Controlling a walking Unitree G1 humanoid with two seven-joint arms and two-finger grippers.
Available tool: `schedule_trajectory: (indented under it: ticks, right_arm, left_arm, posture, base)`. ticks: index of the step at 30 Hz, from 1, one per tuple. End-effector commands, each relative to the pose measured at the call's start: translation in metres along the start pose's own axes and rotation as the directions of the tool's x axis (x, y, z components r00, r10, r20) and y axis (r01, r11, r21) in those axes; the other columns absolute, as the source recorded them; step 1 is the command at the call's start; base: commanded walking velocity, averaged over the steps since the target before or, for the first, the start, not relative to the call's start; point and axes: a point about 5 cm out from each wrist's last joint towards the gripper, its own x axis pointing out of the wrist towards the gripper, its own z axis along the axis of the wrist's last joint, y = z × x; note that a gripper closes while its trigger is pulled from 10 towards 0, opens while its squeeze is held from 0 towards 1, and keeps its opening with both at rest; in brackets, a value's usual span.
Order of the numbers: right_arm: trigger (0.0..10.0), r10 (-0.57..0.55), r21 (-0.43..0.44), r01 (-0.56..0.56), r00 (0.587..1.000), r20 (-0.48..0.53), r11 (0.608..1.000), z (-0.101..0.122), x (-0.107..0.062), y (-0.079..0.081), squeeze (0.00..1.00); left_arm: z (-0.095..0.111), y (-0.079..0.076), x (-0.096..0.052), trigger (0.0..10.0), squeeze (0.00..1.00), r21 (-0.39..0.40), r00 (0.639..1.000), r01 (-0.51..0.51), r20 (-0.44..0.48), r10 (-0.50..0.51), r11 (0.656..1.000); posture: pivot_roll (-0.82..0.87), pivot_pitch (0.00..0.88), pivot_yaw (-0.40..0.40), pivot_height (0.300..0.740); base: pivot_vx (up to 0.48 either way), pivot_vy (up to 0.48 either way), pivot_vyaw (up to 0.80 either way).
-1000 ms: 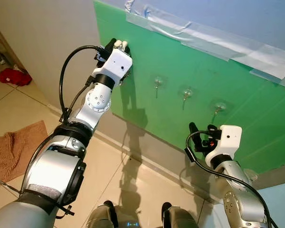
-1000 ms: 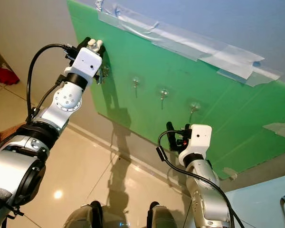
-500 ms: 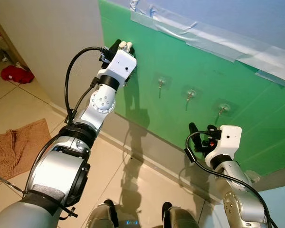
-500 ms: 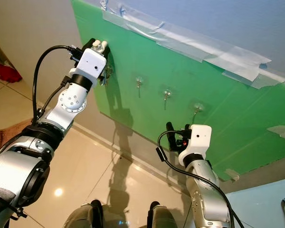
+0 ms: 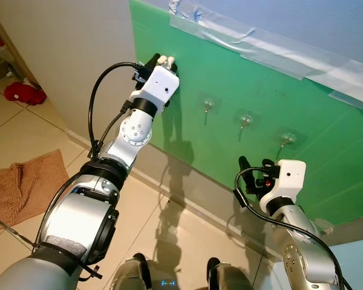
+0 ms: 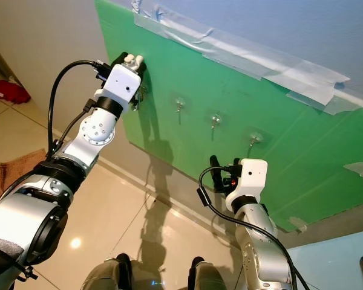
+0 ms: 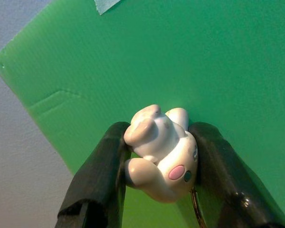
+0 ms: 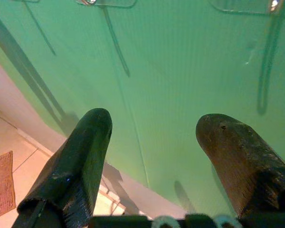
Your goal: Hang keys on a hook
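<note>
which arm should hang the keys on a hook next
Left. The left gripper already clamps the white figurine keychain up against the green board, beside the nearest hook. The right gripper is open, empty and lower.

A green board [image 5: 327,163] is taped [image 5: 254,45] to the grey wall across the frame's upper right. On the tiled floor [image 5: 24,133], a brown mat [image 5: 18,187] lies lower left, a red cloth [image 5: 24,93] at far left.

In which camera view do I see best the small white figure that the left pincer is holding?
The left wrist view shows it best: the white figure keychain is close and sharp, clamped between the left pincer's two black fingers against the green board. In the head views it is a tiny white bump above the wrist. The right wrist view faces the board elsewhere.
</note>
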Motion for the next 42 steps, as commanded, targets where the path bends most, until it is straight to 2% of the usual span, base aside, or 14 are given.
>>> schedule_trajectory:
  ticks: [1, 10, 14, 17, 23, 29, 30, 31, 32, 33, 34, 42]
  right_arm:
    - [10.0, -0.021, -0.009, 0.021, 1.0, -0.008, 1.0, -0.002, -0.005, -0.004, 0.0]
    - [10.0, -0.022, -0.01, 0.022, 1.0, -0.012, 1.0, -0.004, -0.006, -0.003, 0.0]
    - [10.0, -0.023, -0.007, 0.023, 1.0, -0.014, 1.0, -0.005, -0.007, -0.002, 0.0]
    - [10.0, -0.025, -0.003, 0.025, 0.999, -0.02, 1.0, -0.006, -0.009, -0.001, 0.0]
    - [10.0, -0.026, -0.001, 0.026, 0.999, -0.023, 1.0, -0.007, -0.01, 0.0, 0.0]
    - [10.0, -0.032, 0.0, 0.032, 0.999, -0.026, 0.999, -0.008, -0.011, -0.001, 0.0]
    - [10.0, -0.033, 0.0, 0.033, 0.999, -0.026, 0.999, -0.008, -0.012, -0.001, 0.0]
    - [10.0, -0.033, 0.0, 0.033, 0.999, -0.026, 0.999, -0.008, -0.012, -0.001, 0.0]
    - [10.0, -0.034, 0.001, 0.034, 0.999, -0.026, 0.999, -0.008, -0.012, -0.001, 0.0]
    - [10.0, -0.035, 0.001, 0.035, 0.999, -0.026, 0.999, -0.008, -0.012, -0.001, 0.0]
    - [10.0, -0.036, 0.001, 0.036, 0.999, -0.026, 0.999, -0.008, -0.012, -0.001, 0.0]
    - [10.0, -0.037, 0.001, 0.037, 0.999, -0.026, 0.999, -0.008, -0.012, -0.001, 0.0]
  left_arm:
    - [0.006, -0.009, 0.002, 0.0, 0.0, 0.005, 0.999, 0.041, 0.026, -0.041, 0.999]
    - [0.002, -0.015, -0.001, 0.0, 0.0, 0.003, 0.998, 0.064, 0.003, -0.064, 0.998]
    - [-0.004, -0.015, -0.003, 0.0, 0.0, 0.026, 0.997, 0.078, -0.025, -0.077, 0.997]
    - [-0.012, -0.017, -0.007, 0.0, 0.0, 0.073, 0.992, 0.114, -0.058, -0.11, 0.991]
    - [-0.024, -0.022, -0.014, 0.0, 0.0, 0.055, 0.98, 0.153, -0.135, -0.144, 0.987]
    - [-0.026, -0.023, -0.014, 0.0, 0.0, 0.039, 0.977, 0.146, -0.162, -0.138, 0.988]
    - [-0.026, -0.023, -0.013, 4.1, 0.0, 0.04, 0.978, 0.144, -0.161, -0.136, 0.989]
    - [-0.025, -0.023, -0.013, 9.3, 0.0, 0.041, 0.978, 0.143, -0.159, -0.135, 0.989]
    - [-0.024, -0.021, -0.013, 10.0, 0.05, 0.036, 0.981, 0.129, -0.151, -0.122, 0.991]
    - [-0.024, -0.02, -0.012, 10.0, 0.05, 0.033, 0.983, 0.119, -0.146, -0.113, 0.992]
    - [-0.023, -0.019, -0.011, 10.0, 1.0, 0.029, 0.984, 0.112, -0.14, -0.107, 0.993]
    - [-0.02, -0.017, -0.009, 10.0, 1.0, 0.004, 0.987, 0.1, -0.125, -0.099, 0.995]
  posture:
    - [-0.27, 0.166, -0.014, 0.74]
    - [-0.27, 0.173, -0.011, 0.74]
    - [-0.27, 0.182, -0.009, 0.74]
    - [-0.27, 0.19, -0.008, 0.74]
    - [-0.27, 0.2, -0.008, 0.74]
    - [-0.28, 0.203, -0.005, 0.74]
    - [-0.28, 0.203, -0.005, 0.74]
    - [-0.28, 0.203, -0.005, 0.74]
    - [-0.28, 0.204, -0.004, 0.74]
    - [-0.28, 0.204, -0.004, 0.74]
    - [-0.28, 0.204, -0.004, 0.74]
    - [-0.28, 0.205, -0.004, 0.74]
  base:
    - [0.0, 0.0, 0.0]
    - [0.0, 0.0, 0.0]
    - [0.0, 0.0, 0.0]
    - [0.0, 0.0, 0.0]
    - [0.0, 0.0, 0.0]
    - [0.0, 0.0, 0.0]
    - [0.0, 0.0, 0.0]
    - [0.0, 0.0, 0.0]
    - [0.0, 0.0, 0.0]
    - [0.0, 0.0, 0.0]
    - [0.0, 0.0, 0.0]
    - [0.0, 0.0, 0.0]
